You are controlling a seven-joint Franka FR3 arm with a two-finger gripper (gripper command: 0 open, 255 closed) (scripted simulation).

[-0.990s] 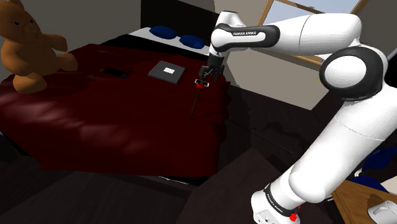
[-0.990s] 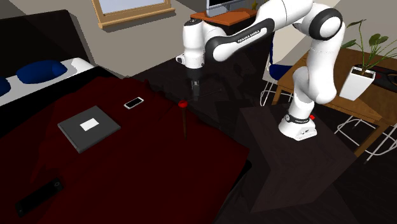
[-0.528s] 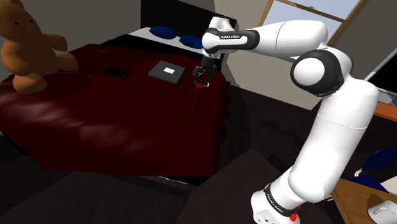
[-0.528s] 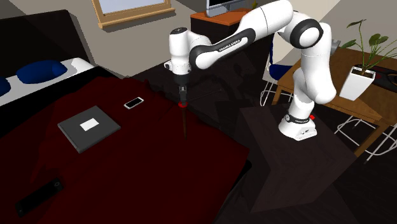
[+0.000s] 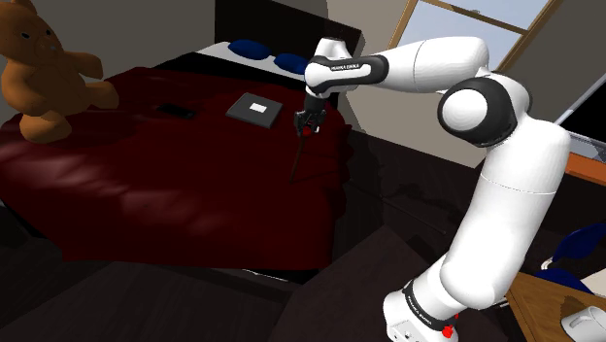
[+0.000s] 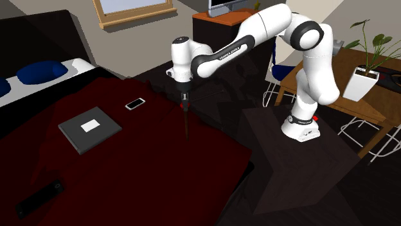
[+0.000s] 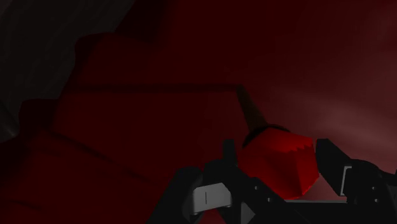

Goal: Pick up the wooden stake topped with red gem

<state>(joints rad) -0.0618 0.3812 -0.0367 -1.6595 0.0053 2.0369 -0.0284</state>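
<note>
1. Fingers (image 7: 210,193) of the mostly black two-finger gripper (image 7: 278,151) stand narrowly apart on either side of the faceted red gem topping the slim brown wooden stake (image 7: 280,167). Slight gaps show, so I judge nothing is clasped.
2. The stake stands nearly upright, tip down on the dark red bedspread (image 5: 146,185), near the bed's edge facing the stand.
3. Closing off-centre on the gem's slanted facets could squeeze it out or tip the stake over. Lifting without a firm clasp would drop it.
4. The wrist view gives the finger-to-gem gaps, while both exterior views give the shaft's full length.
5. Farther off, the second exterior view has a small white phone (image 6: 135,103) near a flat grey square book (image 6: 90,128), and the shoulder view has a brown teddy bear (image 5: 44,73).
</note>
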